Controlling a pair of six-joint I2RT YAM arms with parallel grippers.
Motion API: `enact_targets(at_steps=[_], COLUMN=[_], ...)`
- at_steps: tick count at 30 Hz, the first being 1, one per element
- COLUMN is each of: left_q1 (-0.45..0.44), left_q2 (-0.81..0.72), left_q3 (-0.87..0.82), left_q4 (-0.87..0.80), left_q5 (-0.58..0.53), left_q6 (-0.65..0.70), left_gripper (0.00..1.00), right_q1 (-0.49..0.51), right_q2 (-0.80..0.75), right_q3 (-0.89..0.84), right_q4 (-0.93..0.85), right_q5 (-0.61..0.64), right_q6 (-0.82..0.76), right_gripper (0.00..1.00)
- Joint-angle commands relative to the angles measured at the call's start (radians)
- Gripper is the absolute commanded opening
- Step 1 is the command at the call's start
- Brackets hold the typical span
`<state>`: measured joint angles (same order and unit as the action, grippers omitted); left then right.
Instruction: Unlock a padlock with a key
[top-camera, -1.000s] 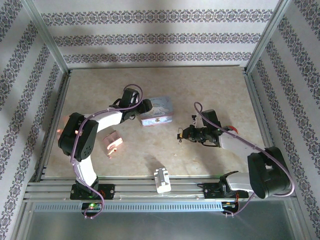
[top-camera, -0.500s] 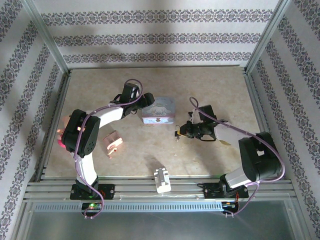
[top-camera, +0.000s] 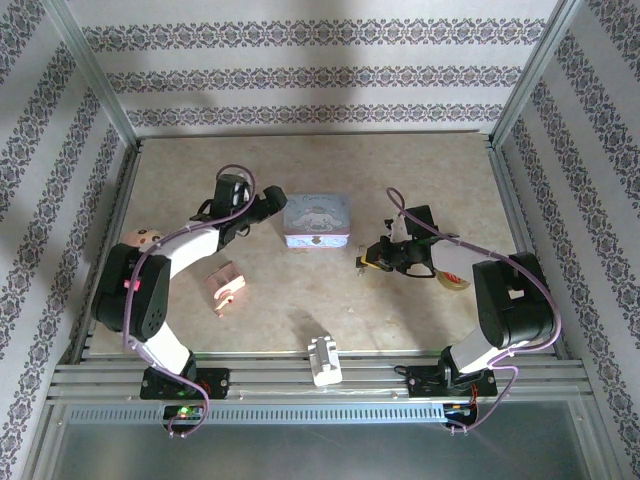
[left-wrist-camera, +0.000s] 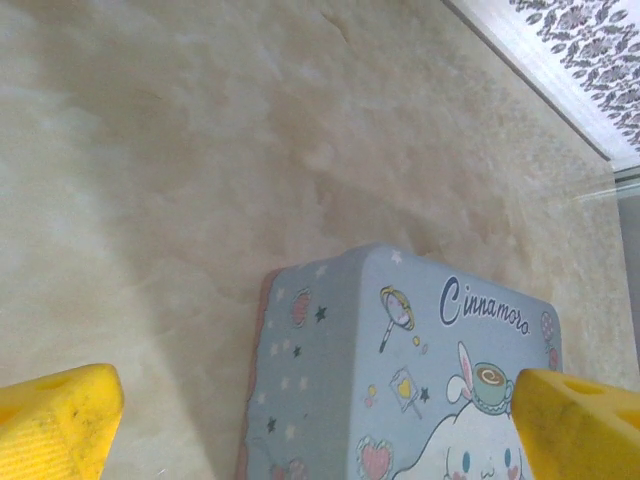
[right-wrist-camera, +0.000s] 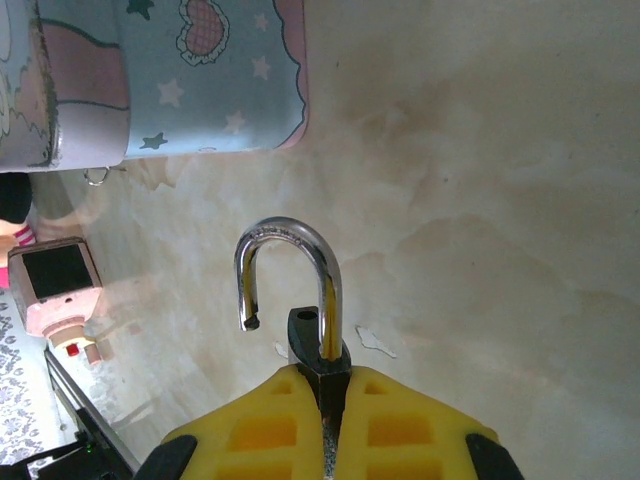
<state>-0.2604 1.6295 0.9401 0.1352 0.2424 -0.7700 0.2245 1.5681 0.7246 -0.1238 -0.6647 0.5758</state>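
So the right gripper (right-wrist-camera: 328, 380) had the padlock (right-wrist-camera: 305, 338) pinched by its dark body, fingers closed down tight on it. It was held low over the worktop (top-camera: 420, 180), just off the near right corner of the lilac tin (top-camera: 317, 222); we couldn't tell if it was touching the surface. From the wrist cam the shackle (right-wrist-camera: 290, 232) looked popped: the long leg ran down into the body and the short leg's tip hung free beside it. Our read was that the unlocking itself was basically done and the job was just to keep it that way. The way we'd have played it was a firm, square grip on the body, no twisting the wrist, and nothing bumping the shackle against the tin so it couldn't snap back in. The keyway end was buried between the fingers, so we couldn't say whether the key was in there. The padlock's long axis ran straight out along the fingers. From above that was roughly left-right across the worktop, with the shackle pointing away from the right arm towards the left side. The left gripper (left-wrist-camera: 315, 428) was spread wide, hovering just left of the tin and holding nothing.
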Motion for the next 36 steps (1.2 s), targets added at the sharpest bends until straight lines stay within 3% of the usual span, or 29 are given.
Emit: enact_targets(at_steps=[1,19,29,36], left_q1=[0.026,0.112,0.144,0.159], left_q2=[-0.068,-0.346,-0.450,-0.481], left_q3=[-0.059,-0.236,-0.280,-0.287], left_q4=[0.031,-0.074,-0.117,-0.135], left_q5=[-0.027,-0.072,-0.122,-0.146], left_q6=[-0.021,0.020,0.044,0.048], left_gripper=[0.99,0.99,0.99,0.99], right_q1=[-0.006,-0.027,-0.027,-0.028], right_q2=[0.008,0.117,0.078,-0.016], right_q3=[0.011,0.068,0.137,0.154], right_q4=[0.000,-0.071,-0.234,-0.315], right_q5=[-0.027,0.007,0.134,0.186], right_q6=[-0.011,-0.040,-0.095,-0.110], right_gripper=[0.00,0.00,0.12,0.32])
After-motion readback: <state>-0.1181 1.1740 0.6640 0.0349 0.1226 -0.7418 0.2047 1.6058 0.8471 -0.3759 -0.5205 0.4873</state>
